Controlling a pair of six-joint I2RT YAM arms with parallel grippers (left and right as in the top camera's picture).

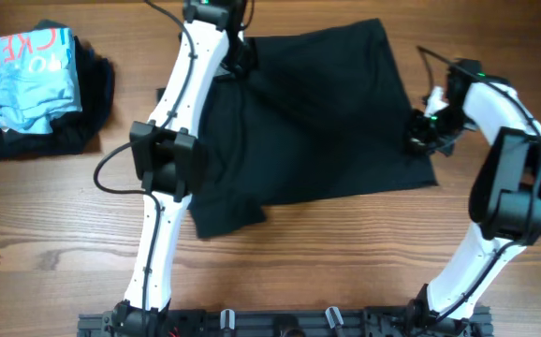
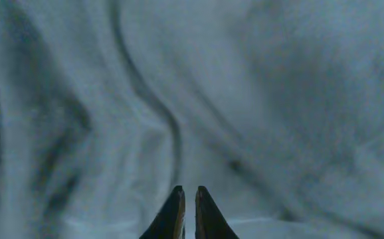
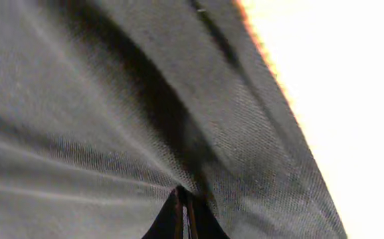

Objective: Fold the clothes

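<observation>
Desk [image 1: 345,271]: wooden surface with lengthwise grain, brown, visible along the near edge and both side edges.

Far-left corner of the desk: one crumpled light-blue garment [image 1: 25,75] with red lettering. It lies on top of a dark heap of fabric [image 1: 88,117], which spreads out past it toward the near and right sides.

Wooden table [image 1: 345,271] — black T-shirt [image 1: 327,112], dark heap [image 1: 97,103]
</observation>
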